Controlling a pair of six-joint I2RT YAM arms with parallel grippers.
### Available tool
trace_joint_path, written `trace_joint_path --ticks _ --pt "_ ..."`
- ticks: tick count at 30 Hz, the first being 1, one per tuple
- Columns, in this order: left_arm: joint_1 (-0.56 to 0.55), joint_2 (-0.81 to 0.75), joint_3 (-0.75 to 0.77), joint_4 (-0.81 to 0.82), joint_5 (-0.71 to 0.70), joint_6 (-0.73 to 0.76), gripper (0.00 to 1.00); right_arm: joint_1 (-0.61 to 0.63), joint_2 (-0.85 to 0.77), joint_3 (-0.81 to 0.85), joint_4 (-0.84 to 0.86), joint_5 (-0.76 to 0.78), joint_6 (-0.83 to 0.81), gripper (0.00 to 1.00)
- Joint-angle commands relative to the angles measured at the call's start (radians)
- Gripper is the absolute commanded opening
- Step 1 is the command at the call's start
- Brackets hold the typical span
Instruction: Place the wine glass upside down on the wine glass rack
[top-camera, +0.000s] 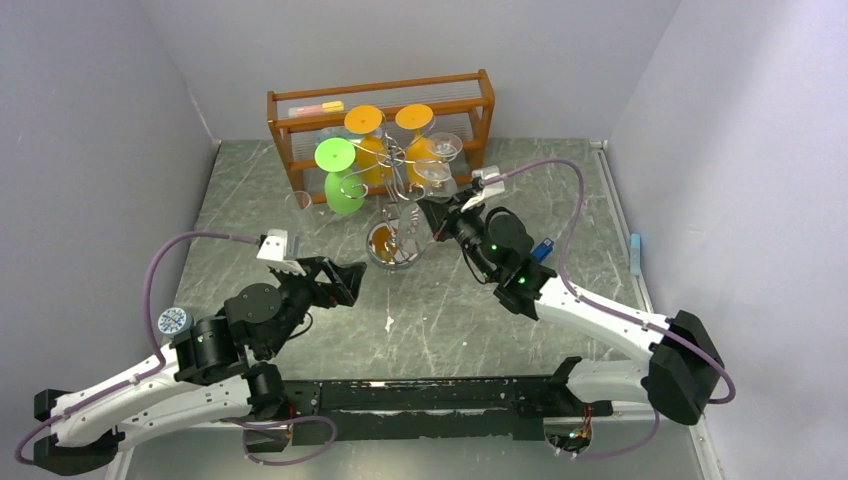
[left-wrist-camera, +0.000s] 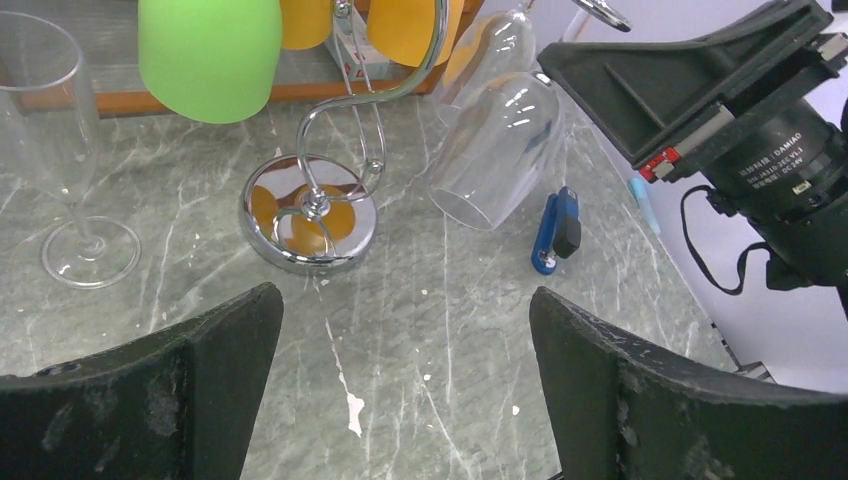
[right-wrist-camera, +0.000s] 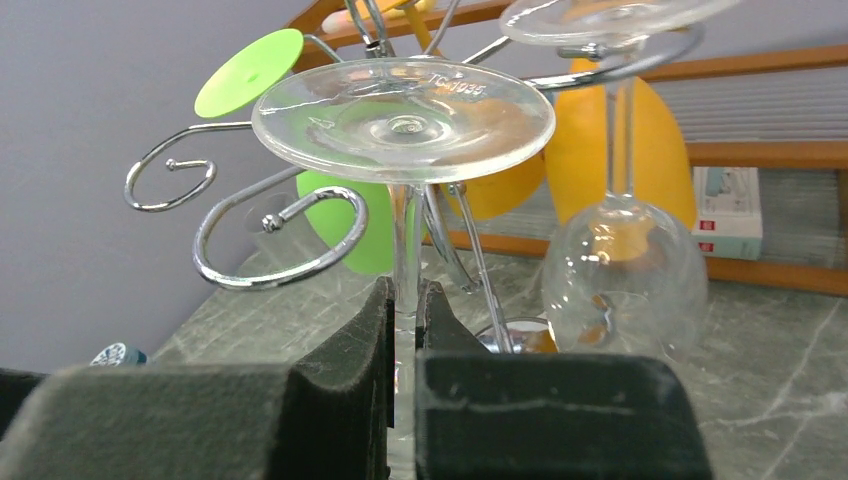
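Right wrist view: we noted the right gripper pinching the inverted wine glass by its stem near the wine glass rack, left gripper wide; we judged the stem should seat inside a scroll before release.

The wine glass in my grip is clear, smooth, glossy glass. The wine glass rack is polished, mirror-bright metal wire. My right gripper has matt black pads, slightly rough, perhaps foam. The table looks like veined grey stone; the shelf is varnished wood.
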Motion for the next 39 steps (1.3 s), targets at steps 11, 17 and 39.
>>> trace_joint_path --ticks 11,17,39 --pt "-0.005 -0.005 0.024 -0.058 -0.025 -0.027 0.97 -0.054 0.105 0.102 0.065 -0.258 -0.021 0.0" --pt "-0.005 -0.003 0.023 -0.063 -0.029 -0.028 0.97 -0.075 0.101 0.081 0.132 -0.435 -0.028 0.0" --pt "-0.005 0.012 0.019 -0.084 -0.03 -0.051 0.97 -0.086 -0.009 -0.041 0.181 -0.409 -0.008 0.0"
